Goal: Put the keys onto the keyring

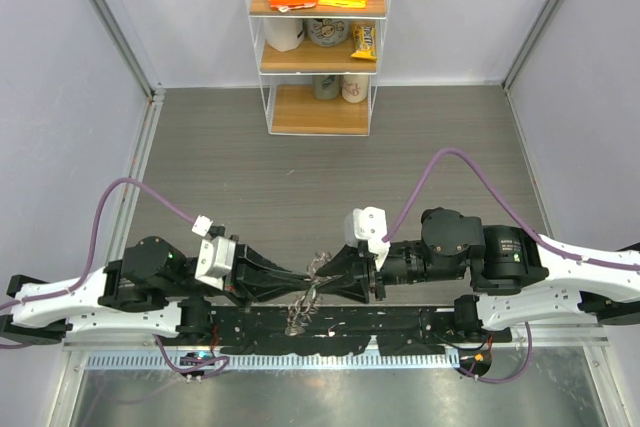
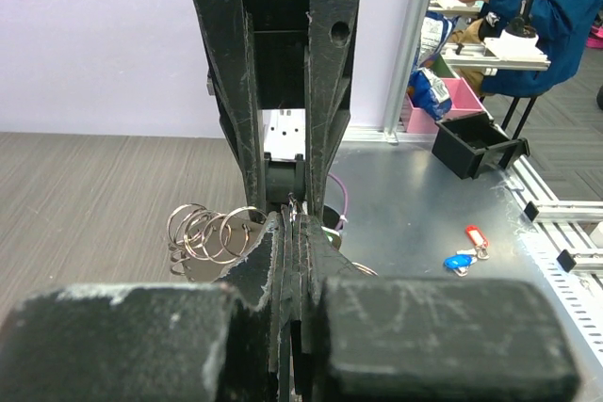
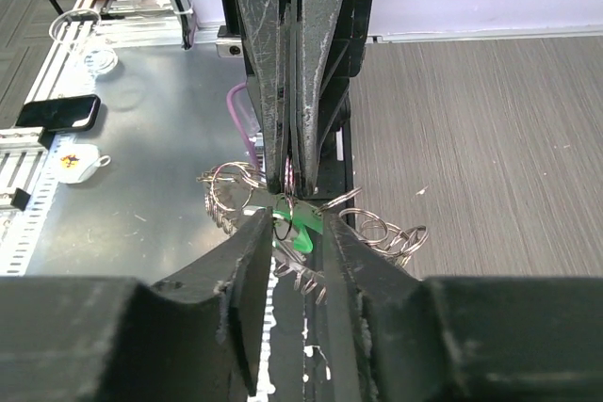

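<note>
Grippers nose to nose, green key at the keyring.
Top: left gripper (image 1: 305,275) & right gripper (image 1: 328,269) meet tip to tip, keyring (image 1: 300,309) dangling just below. Jaws unreadable here. L wrist: left jaws pressed flat, apparently on thin keyring wire, loops fanned beside. R wrist only: green key (image 3: 303,240) sits in the right's narrow gap, but can't tell if it's actually pinched. Risk: if the right pushes askew, the key slips or the wire twists out of the left pinch — whole bunch drops.
</note>
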Controlling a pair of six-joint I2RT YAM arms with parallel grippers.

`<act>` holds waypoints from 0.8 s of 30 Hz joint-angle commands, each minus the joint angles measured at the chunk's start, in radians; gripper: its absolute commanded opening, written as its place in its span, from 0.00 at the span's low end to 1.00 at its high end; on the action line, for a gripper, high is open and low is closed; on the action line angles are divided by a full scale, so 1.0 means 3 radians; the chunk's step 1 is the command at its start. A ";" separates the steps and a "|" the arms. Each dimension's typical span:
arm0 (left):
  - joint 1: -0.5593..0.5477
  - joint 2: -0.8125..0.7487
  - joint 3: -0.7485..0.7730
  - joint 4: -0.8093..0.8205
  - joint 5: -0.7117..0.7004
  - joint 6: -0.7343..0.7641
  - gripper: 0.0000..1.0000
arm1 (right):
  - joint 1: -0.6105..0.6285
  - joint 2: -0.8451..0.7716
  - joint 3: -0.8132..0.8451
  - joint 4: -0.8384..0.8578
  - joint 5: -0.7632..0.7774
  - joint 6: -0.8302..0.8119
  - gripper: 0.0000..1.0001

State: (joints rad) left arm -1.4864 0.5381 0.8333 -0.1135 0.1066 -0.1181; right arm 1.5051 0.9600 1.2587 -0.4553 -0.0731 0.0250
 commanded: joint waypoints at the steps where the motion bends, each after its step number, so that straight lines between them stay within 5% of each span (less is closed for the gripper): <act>1: -0.0015 -0.0024 0.0014 0.0450 0.0089 0.0066 0.00 | -0.0001 -0.0071 0.0043 0.0219 0.0049 0.0034 0.30; 8: -0.0015 -0.0096 -0.0063 0.0603 0.0130 0.0071 0.00 | -0.0001 -0.0065 -0.0008 0.0239 0.0049 0.0004 0.06; 24: -0.0015 -0.0091 -0.0139 0.0936 0.0176 0.0102 0.00 | -0.0001 -0.0106 -0.0340 0.0587 -0.0109 0.0065 0.06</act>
State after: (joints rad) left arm -1.4864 0.5087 0.7753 -0.0032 0.1410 -0.0963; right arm 1.5051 0.9207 1.1770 -0.3325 -0.0998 0.0353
